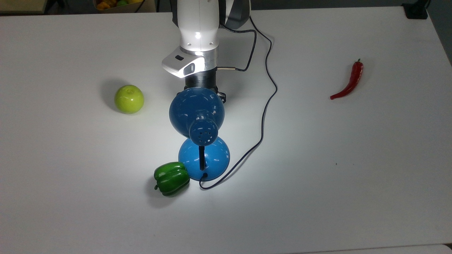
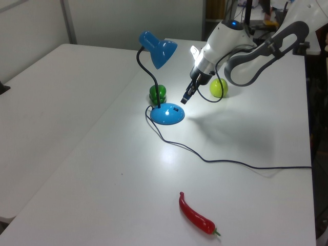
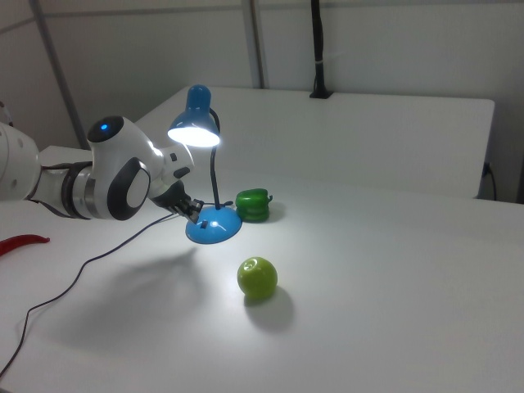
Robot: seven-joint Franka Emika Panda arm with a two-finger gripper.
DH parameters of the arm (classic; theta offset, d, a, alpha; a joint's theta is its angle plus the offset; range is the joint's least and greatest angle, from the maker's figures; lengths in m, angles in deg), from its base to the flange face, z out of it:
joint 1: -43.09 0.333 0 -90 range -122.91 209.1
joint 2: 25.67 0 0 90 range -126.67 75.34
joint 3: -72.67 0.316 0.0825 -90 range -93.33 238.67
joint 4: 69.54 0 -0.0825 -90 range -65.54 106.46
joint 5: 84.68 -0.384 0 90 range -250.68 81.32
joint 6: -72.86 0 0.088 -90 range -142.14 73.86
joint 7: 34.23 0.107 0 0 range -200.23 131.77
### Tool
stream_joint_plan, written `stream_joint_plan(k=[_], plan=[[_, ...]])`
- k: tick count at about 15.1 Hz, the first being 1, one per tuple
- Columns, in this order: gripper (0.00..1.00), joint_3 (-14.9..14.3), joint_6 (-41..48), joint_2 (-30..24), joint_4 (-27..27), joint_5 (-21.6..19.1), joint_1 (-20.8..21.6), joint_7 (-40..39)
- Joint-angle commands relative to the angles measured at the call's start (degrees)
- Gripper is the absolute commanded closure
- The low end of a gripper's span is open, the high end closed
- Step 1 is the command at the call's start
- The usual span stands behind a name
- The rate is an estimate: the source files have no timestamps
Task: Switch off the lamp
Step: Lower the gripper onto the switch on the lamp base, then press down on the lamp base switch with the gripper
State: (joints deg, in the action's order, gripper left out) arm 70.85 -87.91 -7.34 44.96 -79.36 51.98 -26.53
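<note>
The lamp is lit and throws a bright patch on the white table. Its blue dome shade (image 1: pixel 196 113) hangs over the round blue base (image 1: pixel 208 158) on a curved black neck. In the left view the shade (image 2: pixel 156 48) stands high above the base (image 2: pixel 167 114), and my gripper (image 2: pixel 184 99) hangs tilted just above the base's right edge, apart from it, fingers shut on nothing. In the right view my gripper (image 3: pixel 195 211) is at the left rim of the base (image 3: pixel 213 228). In the top view the shade hides my fingers.
A thin dark cord (image 1: pixel 263 116) loops from the base to the table's far edge. A green apple (image 1: pixel 129 99) lies at the top view's left, a green bell pepper (image 1: pixel 171 178) touches the base, and a red chilli (image 1: pixel 349 83) lies far right.
</note>
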Motion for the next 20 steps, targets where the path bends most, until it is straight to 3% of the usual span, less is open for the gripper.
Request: stream_joint_plan(k=[1, 20], plan=[[1.0, -0.4, -1.4, 1.6, -0.9, 2.5, 0.0, 1.7], [1.0, -0.6, -7.4, 5.7, -2.3, 4.5, 0.0, 1.7]])
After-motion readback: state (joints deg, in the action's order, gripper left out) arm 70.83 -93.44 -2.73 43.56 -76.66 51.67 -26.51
